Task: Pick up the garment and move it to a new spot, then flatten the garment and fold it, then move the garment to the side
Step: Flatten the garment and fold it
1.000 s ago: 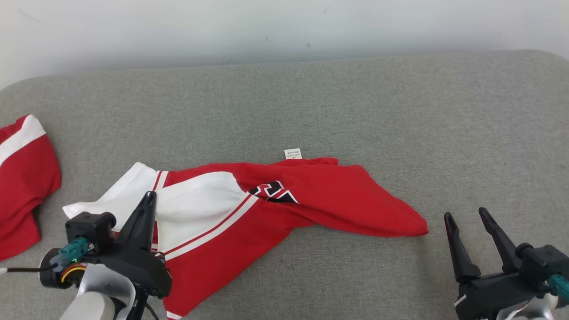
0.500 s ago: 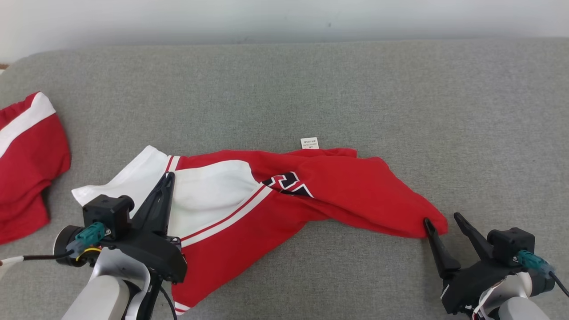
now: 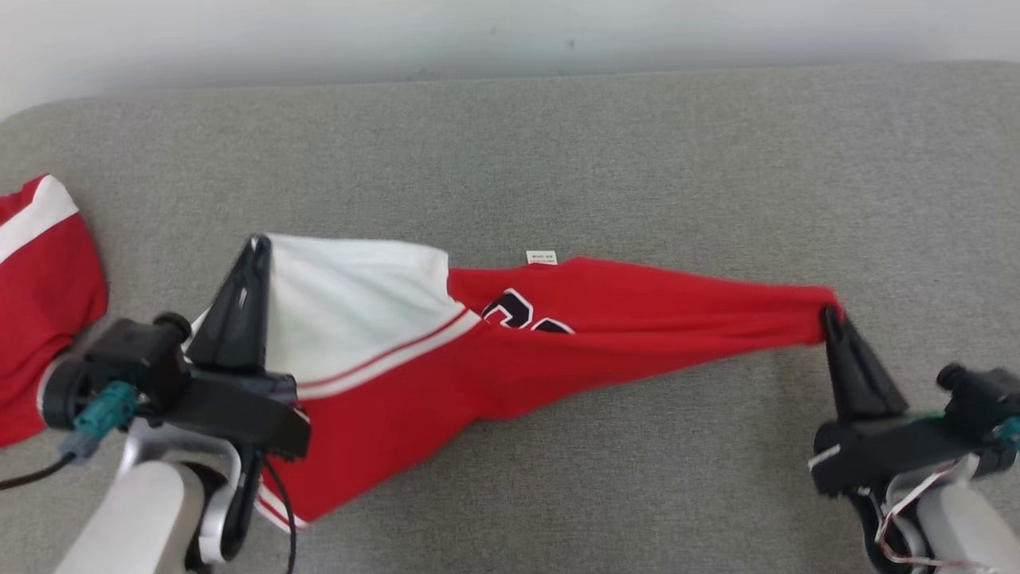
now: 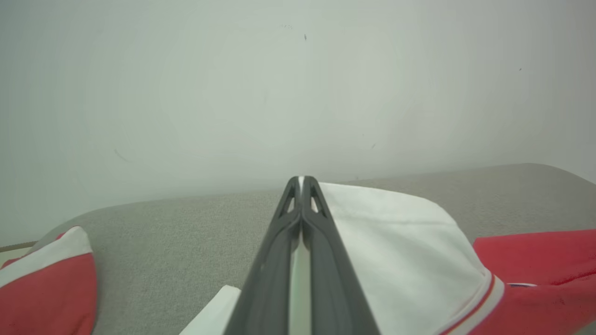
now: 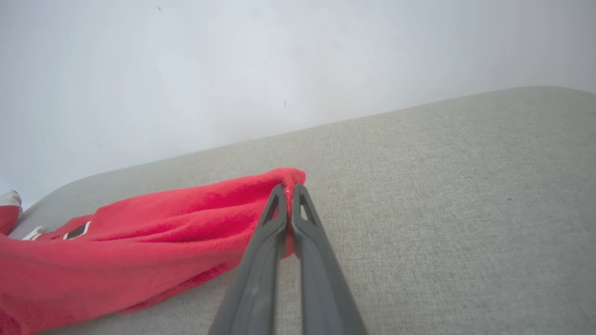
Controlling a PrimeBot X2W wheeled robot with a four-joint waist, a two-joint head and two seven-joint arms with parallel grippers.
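Grey fabric surface [image 3: 637,159], rounded far corners, plain pale wall [image 3: 510,32] behind, soft even light

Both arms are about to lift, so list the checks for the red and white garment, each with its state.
1. Left gripper shut on the white end of the red and white fabric garment: ok.
2. Right gripper shut on its red end: ok.
3. Top edge taut between the grips: not yet.
4. Second red and white garment lies apart, at the left: ok.
5. Grey upholstered surface offers room behind the garment: ok.
6. Layers caught in each grip: cannot tell.
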